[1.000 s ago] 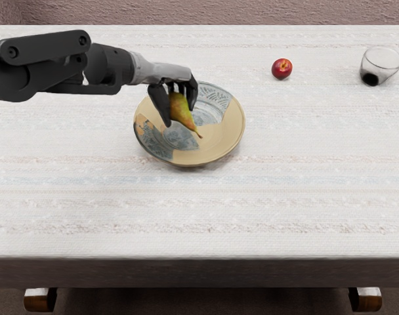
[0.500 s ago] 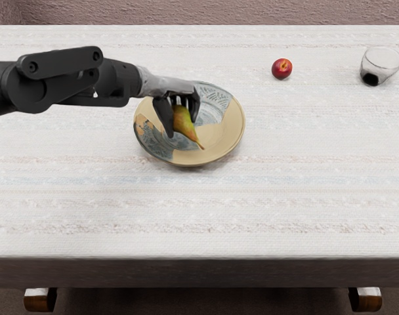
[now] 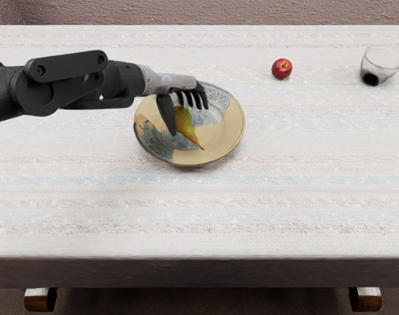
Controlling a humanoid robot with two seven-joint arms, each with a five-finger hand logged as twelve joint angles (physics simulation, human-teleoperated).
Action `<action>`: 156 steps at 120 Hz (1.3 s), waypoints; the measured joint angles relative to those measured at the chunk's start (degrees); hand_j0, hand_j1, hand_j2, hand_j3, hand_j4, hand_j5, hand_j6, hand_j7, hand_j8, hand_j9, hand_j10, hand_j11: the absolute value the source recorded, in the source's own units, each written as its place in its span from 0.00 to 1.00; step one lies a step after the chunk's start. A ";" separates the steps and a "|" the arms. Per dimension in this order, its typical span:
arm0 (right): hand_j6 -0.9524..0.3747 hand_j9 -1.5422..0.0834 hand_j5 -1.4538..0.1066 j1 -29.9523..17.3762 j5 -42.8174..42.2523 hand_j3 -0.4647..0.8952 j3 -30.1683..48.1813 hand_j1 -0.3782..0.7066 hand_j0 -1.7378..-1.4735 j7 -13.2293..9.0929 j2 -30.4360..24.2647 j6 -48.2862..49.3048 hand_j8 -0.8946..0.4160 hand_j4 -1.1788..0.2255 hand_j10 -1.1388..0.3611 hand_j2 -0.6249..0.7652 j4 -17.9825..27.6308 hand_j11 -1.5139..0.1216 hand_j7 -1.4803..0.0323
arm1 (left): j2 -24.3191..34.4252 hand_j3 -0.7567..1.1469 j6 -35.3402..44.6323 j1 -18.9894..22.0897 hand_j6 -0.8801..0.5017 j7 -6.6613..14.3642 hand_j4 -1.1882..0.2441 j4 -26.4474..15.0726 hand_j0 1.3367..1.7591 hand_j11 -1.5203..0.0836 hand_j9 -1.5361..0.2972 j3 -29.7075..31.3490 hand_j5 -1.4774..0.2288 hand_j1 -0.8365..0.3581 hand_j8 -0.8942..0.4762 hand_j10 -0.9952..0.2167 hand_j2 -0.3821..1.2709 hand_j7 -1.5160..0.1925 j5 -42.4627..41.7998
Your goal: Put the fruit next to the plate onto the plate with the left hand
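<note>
A red apple (image 3: 282,68) is sitting at the far right of the desk (image 3: 252,210), well apart from the plate (image 3: 233,126). A tilted glass (image 3: 381,65) is resting farther right, and neither is blocking the plate. The pear (image 3: 186,126) is lying in the plate, its narrow end pointing near-right. The left robot hand (image 3: 178,97) is hovering over the pear's far end with its fingers spread, and the thumb is possibly touching the pear's left side.
</note>
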 joint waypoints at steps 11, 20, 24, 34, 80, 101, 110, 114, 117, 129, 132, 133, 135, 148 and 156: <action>0.70 0.93 0.91 0.00 0.00 0.34 0.00 0.05 0.30 0.00 0.00 0.00 0.66 0.82 0.74 0.45 0.00 0.91 0.96 | 0.00 0.40 1.06 0.04 0.43 0.00 0.62 0.11 0.76 0.70 0.63 0.01 0.64 0.72 0.45 0.58 0.28 0.66 -0.29; 0.70 0.93 0.91 0.02 0.00 0.34 0.00 0.05 0.30 0.00 0.00 0.00 0.66 0.82 0.74 0.45 0.00 0.91 0.96 | 0.04 0.40 1.46 -0.05 0.47 0.00 0.66 0.11 0.76 0.75 0.67 -0.03 0.68 0.77 0.49 0.62 0.27 0.70 -0.80; 0.70 0.93 0.91 0.03 0.00 0.34 0.00 0.05 0.30 0.00 0.00 0.00 0.66 0.82 0.74 0.45 0.00 0.91 0.96 | 0.33 0.40 1.56 -0.13 0.49 0.00 0.68 0.02 0.76 0.78 0.69 -0.05 0.70 0.80 0.51 0.65 0.27 0.73 -1.65; 0.70 0.93 0.91 0.01 0.00 0.34 0.00 0.05 0.30 0.00 0.00 0.00 0.66 0.82 0.74 0.45 0.00 0.91 0.96 | 1.85 0.40 1.46 -0.22 0.54 -0.05 0.73 -0.35 0.76 0.83 0.74 -0.21 0.76 0.86 0.56 0.70 0.26 0.78 -4.59; 0.70 0.93 0.91 -0.01 0.00 0.34 0.00 0.05 0.30 0.00 0.00 0.00 0.66 0.82 0.74 0.45 0.00 0.91 0.96 | 16.16 0.40 -19.03 -0.01 0.62 -0.59 0.81 -5.89 0.76 0.93 0.82 -5.52 0.85 0.97 0.64 0.80 0.24 0.87 -28.89; 0.70 0.93 0.91 0.03 0.00 0.34 0.00 0.05 0.30 0.00 0.00 0.00 0.66 0.82 0.74 0.45 0.00 0.91 0.96 | 22.47 0.40 -22.40 1.56 0.63 -0.61 0.82 -8.52 0.76 0.94 0.83 -6.01 0.86 0.98 0.65 0.81 0.23 0.88 -34.23; 0.70 0.93 0.91 0.02 0.00 0.34 0.00 0.05 0.30 0.00 0.00 0.00 0.66 0.82 0.74 0.45 0.00 0.91 0.96 | 25.18 0.40 -22.79 2.36 0.63 -0.61 0.82 -9.06 0.76 0.94 0.83 -6.07 0.86 0.99 0.65 0.82 0.23 0.88 -34.94; 0.70 0.93 0.91 0.02 0.00 0.34 0.00 0.05 0.30 0.00 0.00 0.00 0.66 0.82 0.74 0.45 0.00 0.91 0.96 | 25.73 0.40 -22.90 2.91 0.63 -0.60 0.83 -9.20 0.76 0.94 0.83 -6.08 0.86 0.99 0.65 0.82 0.23 0.88 -35.12; 0.70 0.93 0.91 0.02 0.00 0.34 0.00 0.05 0.30 0.00 0.00 0.00 0.66 0.82 0.74 0.45 0.00 0.91 0.96 | 26.01 0.40 -22.95 3.12 0.63 -0.59 0.83 -9.28 0.76 0.94 0.83 -6.09 0.86 0.99 0.65 0.82 0.23 0.88 -35.22; 0.70 0.93 0.91 0.02 0.00 0.34 0.00 0.05 0.30 0.00 0.00 0.00 0.66 0.82 0.74 0.45 0.00 0.91 0.96 | 27.68 0.40 -23.09 4.37 0.63 -0.59 0.83 -9.58 0.76 0.95 0.84 -6.16 0.86 0.99 0.65 0.82 0.23 0.89 -35.45; 0.70 0.93 0.91 0.02 0.00 0.34 0.00 0.05 0.30 0.00 0.00 0.00 0.66 0.82 0.74 0.45 0.00 0.91 0.96 | 28.06 0.40 -23.10 4.57 0.63 -0.59 0.83 -9.63 0.76 0.95 0.84 -6.17 0.86 0.99 0.65 0.82 0.23 0.89 -35.49; 0.70 0.93 0.91 0.02 0.00 0.34 0.00 0.05 0.30 0.00 0.00 0.00 0.66 0.82 0.74 0.45 0.00 0.91 0.96 | 28.21 0.40 -23.11 4.65 0.63 -0.58 0.83 -9.65 0.76 0.95 0.84 -6.18 0.86 0.99 0.65 0.82 0.23 0.89 -35.49; 0.70 0.93 0.91 0.02 0.00 0.34 0.00 0.05 0.30 0.00 0.00 0.00 0.66 0.82 0.74 0.45 0.00 0.91 0.96 | 28.40 0.40 -23.12 4.91 0.63 -0.57 0.83 -9.67 0.76 0.95 0.84 -6.21 0.86 0.99 0.65 0.82 0.23 0.89 -35.50; 0.70 0.93 0.91 0.02 0.00 0.34 0.00 0.05 0.30 0.00 0.00 0.00 0.66 0.82 0.74 0.45 0.00 0.91 0.96 | 30.00 0.40 -23.15 6.12 0.64 -0.59 0.83 -9.94 0.76 0.95 0.84 -6.42 0.86 0.99 0.65 0.82 0.23 0.89 -35.57; 0.70 0.93 0.91 0.02 0.00 0.34 0.00 0.05 0.30 0.00 0.00 0.00 0.66 0.82 0.74 0.45 0.00 0.91 0.96 | 30.74 0.40 -23.16 7.19 0.64 -0.60 0.83 -10.09 0.76 0.95 0.84 -6.86 0.87 0.99 0.65 0.82 0.23 0.89 -35.57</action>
